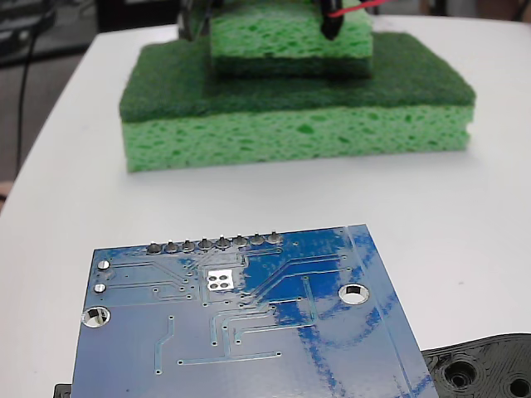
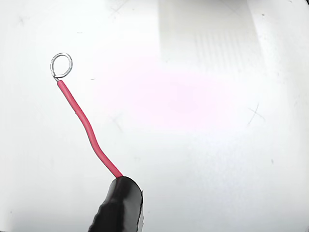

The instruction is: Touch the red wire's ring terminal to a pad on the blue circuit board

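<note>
Glossy blue rectangular circuit board [image 1: 241, 319] lies nearest the fixed camera, its grey pad [image 1: 223, 243] row well apart from black gripper [image 2: 118, 205]. Thin red wire [image 2: 87, 128] extends from fingers, silver ring terminal [image 2: 61, 65] above white table [image 2: 217, 159]. Finger state: cannot tell.

Glossy blue circuit board [image 1: 249, 323] with fine pale traces, grey pads [image 1: 214, 245], small white four-dot square [image 1: 221, 279]. Green sponges [image 1: 299, 124], darker green tops. White table [image 1: 465, 215]. Red wire [image 2: 87, 128], silver ring terminal [image 2: 61, 65], black gripper tip [image 2: 118, 208].
</note>
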Action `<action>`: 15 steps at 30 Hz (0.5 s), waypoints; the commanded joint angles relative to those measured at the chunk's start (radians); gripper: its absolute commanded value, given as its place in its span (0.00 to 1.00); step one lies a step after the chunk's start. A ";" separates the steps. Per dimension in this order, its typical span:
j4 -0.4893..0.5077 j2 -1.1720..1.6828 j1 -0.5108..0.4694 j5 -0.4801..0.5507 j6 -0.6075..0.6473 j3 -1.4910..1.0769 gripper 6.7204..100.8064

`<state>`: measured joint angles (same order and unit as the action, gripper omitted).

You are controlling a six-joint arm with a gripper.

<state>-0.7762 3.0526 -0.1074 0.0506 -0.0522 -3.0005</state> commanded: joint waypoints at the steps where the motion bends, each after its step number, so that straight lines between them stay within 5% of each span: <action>1: 0.005 0.002 0.002 0.003 -0.002 0.005 0.99; 15: 0.005 0.002 0.002 0.003 -0.003 0.011 0.99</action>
<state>-0.7747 3.0526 -0.1058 0.0522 -0.0552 -3.0005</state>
